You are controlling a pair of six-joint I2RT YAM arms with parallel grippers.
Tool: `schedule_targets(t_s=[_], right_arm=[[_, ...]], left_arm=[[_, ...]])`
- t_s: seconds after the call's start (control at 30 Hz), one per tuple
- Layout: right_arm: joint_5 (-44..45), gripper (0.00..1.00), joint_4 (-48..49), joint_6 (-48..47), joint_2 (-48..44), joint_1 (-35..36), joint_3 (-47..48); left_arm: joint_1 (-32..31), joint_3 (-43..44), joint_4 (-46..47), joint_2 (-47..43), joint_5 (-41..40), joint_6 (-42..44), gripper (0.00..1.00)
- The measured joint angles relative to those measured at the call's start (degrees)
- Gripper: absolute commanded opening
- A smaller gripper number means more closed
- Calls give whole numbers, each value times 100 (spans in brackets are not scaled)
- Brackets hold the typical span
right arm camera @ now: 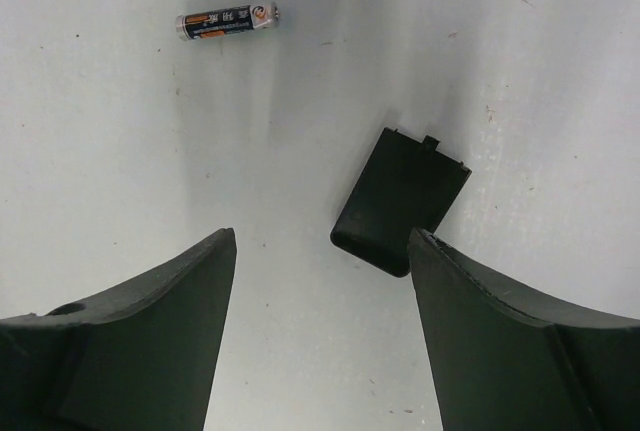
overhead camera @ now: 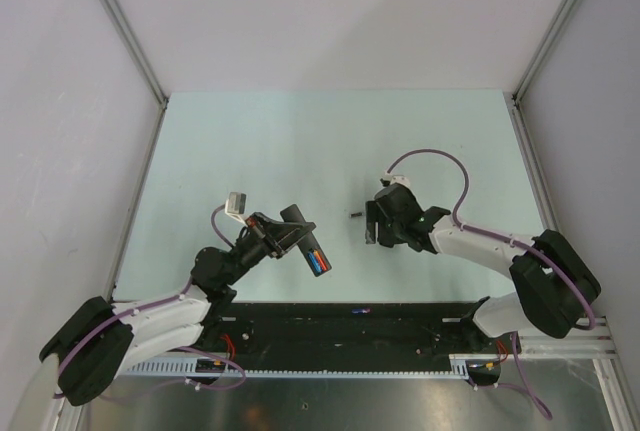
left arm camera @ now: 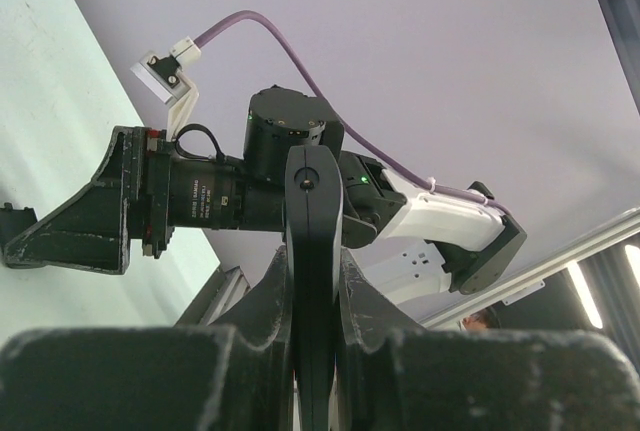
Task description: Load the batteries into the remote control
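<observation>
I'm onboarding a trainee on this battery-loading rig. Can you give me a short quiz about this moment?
1. True or false: the right gripper holds the loose battery.
2. Which gripper clamps the remote control? A) left gripper B) the other one C) neither
3. Fill in: the black battery cover lies flat on the ___.
Key: 1 false, its jaws are open and the battery lies apart; 2 A; 3 table.

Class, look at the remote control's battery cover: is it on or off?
Off. The battery cover lies flat on the table by the open right gripper, apart from the remote control.
</observation>
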Motion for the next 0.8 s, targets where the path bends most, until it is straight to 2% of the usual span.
schedule_targets(t_s=[0.8], right_arm=[[-2, 75, -22, -4, 319, -125, -28]], left_arm=[[0, 0, -2, 0, 2, 0, 0]])
